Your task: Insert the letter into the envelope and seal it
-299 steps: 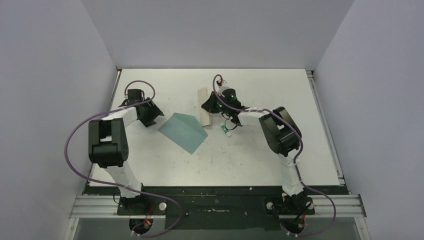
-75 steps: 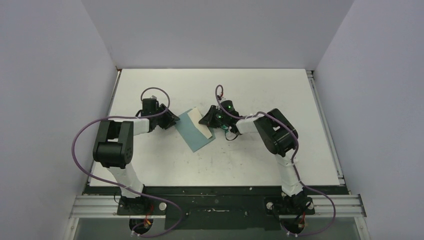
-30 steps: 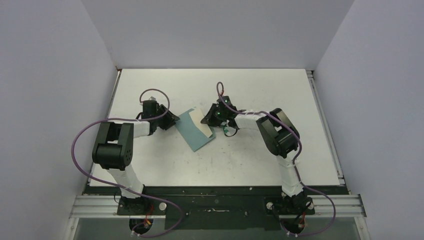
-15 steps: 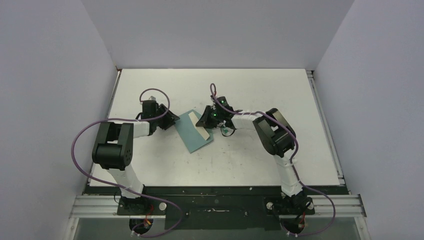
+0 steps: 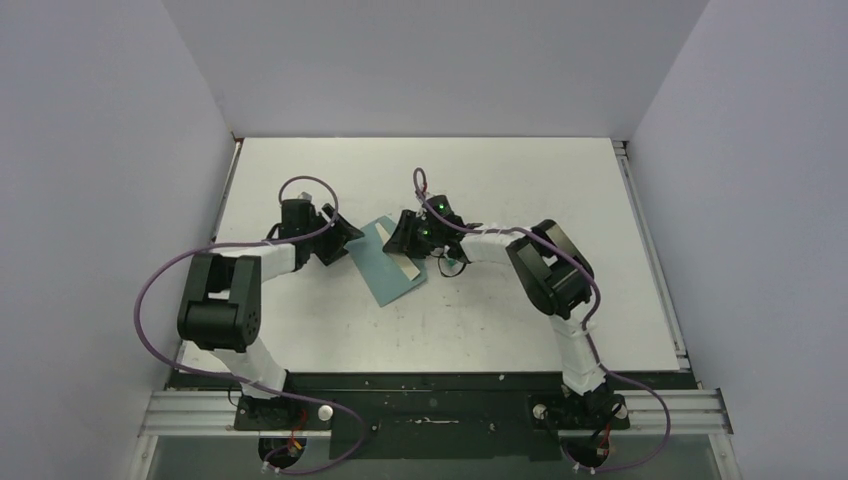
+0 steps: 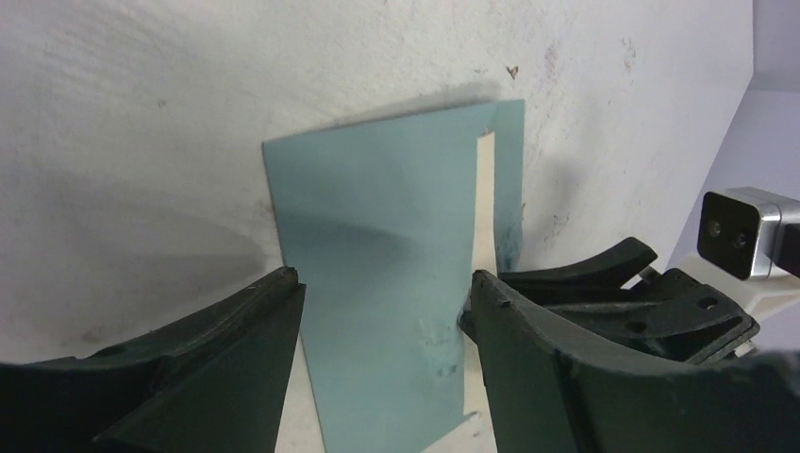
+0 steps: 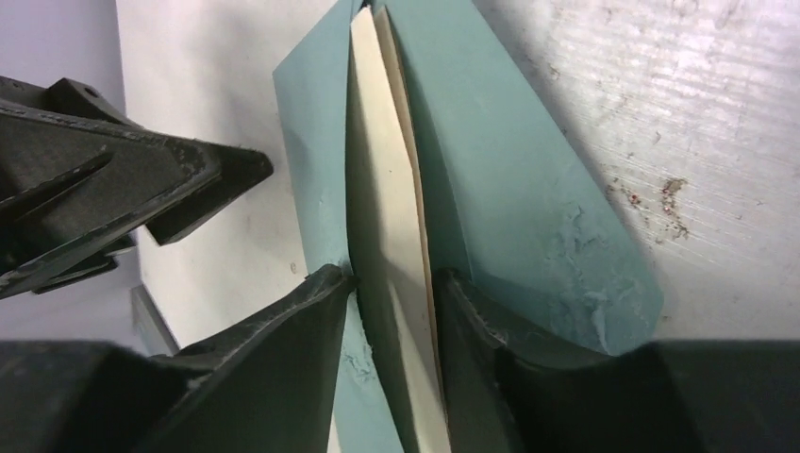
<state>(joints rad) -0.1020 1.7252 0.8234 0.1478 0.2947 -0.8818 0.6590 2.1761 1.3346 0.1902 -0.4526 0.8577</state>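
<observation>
tan letter point(image 7: 391, 236) sits mostly inside the teal envelope point(image 7: 509, 189) on the table point(image 5: 500, 180), left gripper point(image 6: 384, 276) gaping over it, right gripper point(image 7: 396, 276) flanking the letter's exposed edge, grip unclear; final push and sealing remain.

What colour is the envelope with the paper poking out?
Muted teal-blue. The envelope shows best in the left wrist view.
</observation>
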